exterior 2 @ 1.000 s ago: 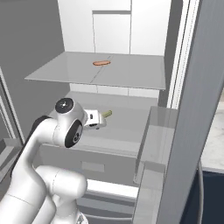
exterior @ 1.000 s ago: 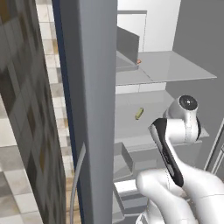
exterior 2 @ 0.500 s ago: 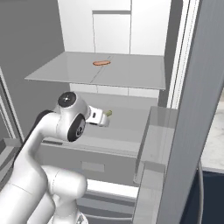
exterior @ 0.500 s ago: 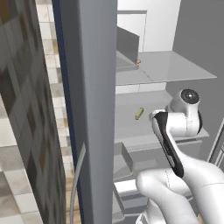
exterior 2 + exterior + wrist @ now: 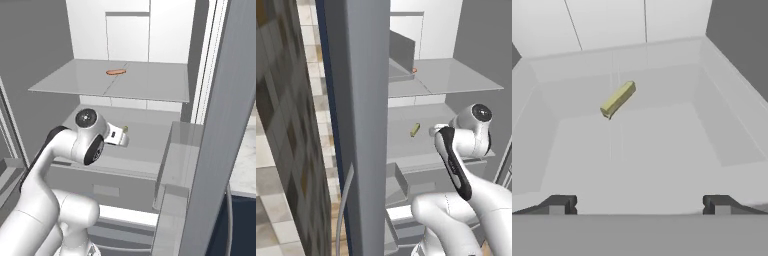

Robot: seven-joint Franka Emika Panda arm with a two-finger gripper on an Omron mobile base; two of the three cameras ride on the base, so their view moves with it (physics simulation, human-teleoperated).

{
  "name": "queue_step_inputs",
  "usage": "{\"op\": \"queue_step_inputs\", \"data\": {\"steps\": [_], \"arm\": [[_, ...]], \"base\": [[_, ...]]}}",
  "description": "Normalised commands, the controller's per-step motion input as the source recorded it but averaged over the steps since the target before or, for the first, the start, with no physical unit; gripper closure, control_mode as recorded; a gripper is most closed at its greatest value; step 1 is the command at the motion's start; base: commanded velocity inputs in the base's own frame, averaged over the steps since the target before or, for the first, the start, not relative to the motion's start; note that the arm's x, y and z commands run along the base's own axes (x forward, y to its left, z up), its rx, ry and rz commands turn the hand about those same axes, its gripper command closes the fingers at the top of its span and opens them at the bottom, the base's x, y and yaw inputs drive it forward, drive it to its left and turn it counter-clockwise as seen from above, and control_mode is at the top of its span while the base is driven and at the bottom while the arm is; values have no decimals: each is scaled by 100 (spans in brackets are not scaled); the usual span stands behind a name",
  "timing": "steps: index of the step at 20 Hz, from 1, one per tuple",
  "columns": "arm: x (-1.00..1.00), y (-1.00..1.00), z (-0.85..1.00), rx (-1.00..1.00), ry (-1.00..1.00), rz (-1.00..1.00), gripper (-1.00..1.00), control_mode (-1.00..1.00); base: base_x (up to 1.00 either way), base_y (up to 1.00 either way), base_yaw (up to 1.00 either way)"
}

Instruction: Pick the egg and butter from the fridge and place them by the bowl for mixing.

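The butter (image 5: 618, 98), a small yellow-olive stick, lies slantwise on the middle shelf of the open fridge (image 5: 140, 82), towards the white back wall. It also shows as a small stick (image 5: 415, 130) just beyond my hand, and as a sliver (image 5: 125, 128) past my wrist. My gripper (image 5: 638, 205) is open, its two dark fingertips (image 5: 557, 205) spread wide and low over the shelf, with the butter ahead and a little left, well apart from them. Nothing is between the fingers. The bowl is out of view.
A brownish-orange lump (image 5: 116, 72) rests on the upper shelf. The open fridge door (image 5: 356, 125) with a thin curved handle (image 5: 343, 200) stands left of the arm. A door bin (image 5: 182, 150) juts out on the right. Grey drawers (image 5: 105, 185) sit below the shelf.
My arm has reached further into the fridge, bringing the hand closer to the butter. The butter and the lump have not moved.
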Motion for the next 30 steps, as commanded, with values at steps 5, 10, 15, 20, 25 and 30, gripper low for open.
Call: {"op": "queue_step_inputs", "data": {"steps": [5, 10, 15, 20, 25, 30], "arm": [[57, 52, 0, 0, 0, -6, -100, -100], [71, 43, 0, 0, 1, -5, -100, -100], [67, 3, -2, 0, 2, 0, -100, -100], [50, 0, -16, 0, 1, 0, -100, -100], [26, -1, -24, 0, 0, 0, -100, -100], [19, -13, -35, 0, 3, 0, -100, -100]], "base": [[0, 0, 0], [0, 0, 0], [0, 0, 0], [0, 0, 0], [0, 0, 0], [0, 0, 0]]}}
